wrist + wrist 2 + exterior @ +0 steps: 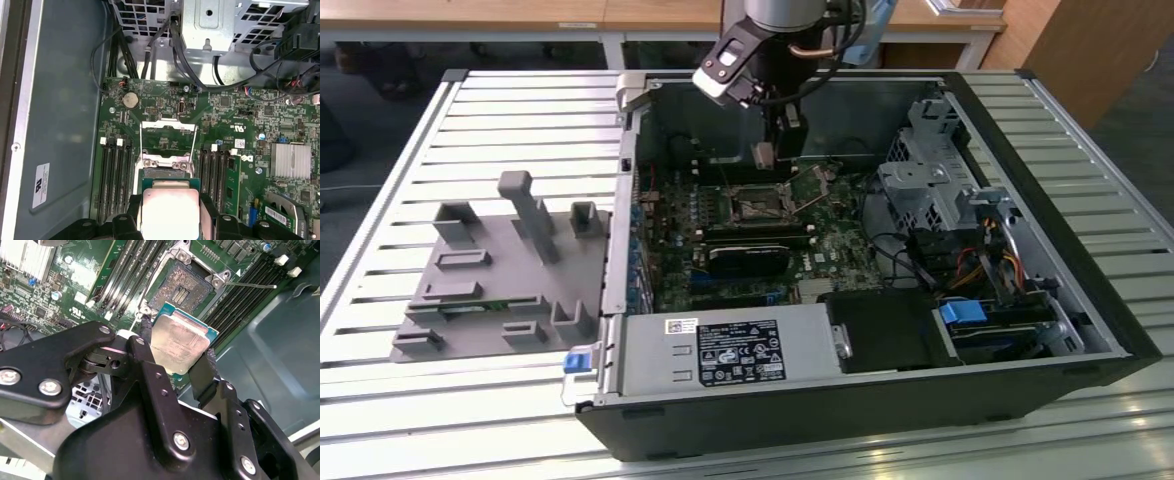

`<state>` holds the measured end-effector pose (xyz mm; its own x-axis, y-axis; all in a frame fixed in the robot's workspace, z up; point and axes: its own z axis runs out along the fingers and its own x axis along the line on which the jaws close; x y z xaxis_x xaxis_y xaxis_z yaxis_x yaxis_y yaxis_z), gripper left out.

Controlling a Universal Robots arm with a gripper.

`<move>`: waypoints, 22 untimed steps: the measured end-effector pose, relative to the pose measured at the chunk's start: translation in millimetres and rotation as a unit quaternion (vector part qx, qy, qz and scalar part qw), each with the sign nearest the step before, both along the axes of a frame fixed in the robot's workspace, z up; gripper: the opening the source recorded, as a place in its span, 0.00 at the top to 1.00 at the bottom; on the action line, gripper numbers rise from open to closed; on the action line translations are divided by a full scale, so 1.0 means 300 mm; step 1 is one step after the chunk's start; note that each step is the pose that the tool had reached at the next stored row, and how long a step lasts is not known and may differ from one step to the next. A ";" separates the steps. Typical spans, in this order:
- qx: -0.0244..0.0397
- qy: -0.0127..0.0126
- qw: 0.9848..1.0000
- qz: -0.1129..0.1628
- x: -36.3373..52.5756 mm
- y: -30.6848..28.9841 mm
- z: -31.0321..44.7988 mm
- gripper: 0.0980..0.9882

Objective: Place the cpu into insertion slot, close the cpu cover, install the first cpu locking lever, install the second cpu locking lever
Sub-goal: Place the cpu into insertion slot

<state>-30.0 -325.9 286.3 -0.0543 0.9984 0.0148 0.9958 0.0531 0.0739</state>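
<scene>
My gripper (767, 152) hangs inside the open computer case, shut on the cpu (179, 344), a flat square chip with a dull silver top and green edge. Both wrist views show the black fingers (145, 340) clamping two opposite sides of the chip. The cpu (167, 210) hovers above the board and apart from it, just beside the insertion slot (182, 285), whose dark centre lies uncovered. The insertion slot (754, 206) sits mid-board, slightly nearer the camera than the gripper in the exterior view. The cpu cover (167, 137) stands raised open. A thin locking lever (252, 285) sticks out from the socket corner.
Long black memory slots (114, 175) flank the socket on both sides. A silver heatsink (290, 161), a metal drive cage (927, 190) with cables and a power supply (727, 352) crowd the case. A grey fixture block (487, 265) sits on the slatted table at the exterior view's left.
</scene>
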 end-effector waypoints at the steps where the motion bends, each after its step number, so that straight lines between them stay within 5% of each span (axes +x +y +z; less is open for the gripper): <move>1: 0.000 0.000 1.000 0.000 0.000 0.000 -0.003 0.50; 22: 0.000 0.006 1.000 0.000 0.000 0.002 -0.057 0.50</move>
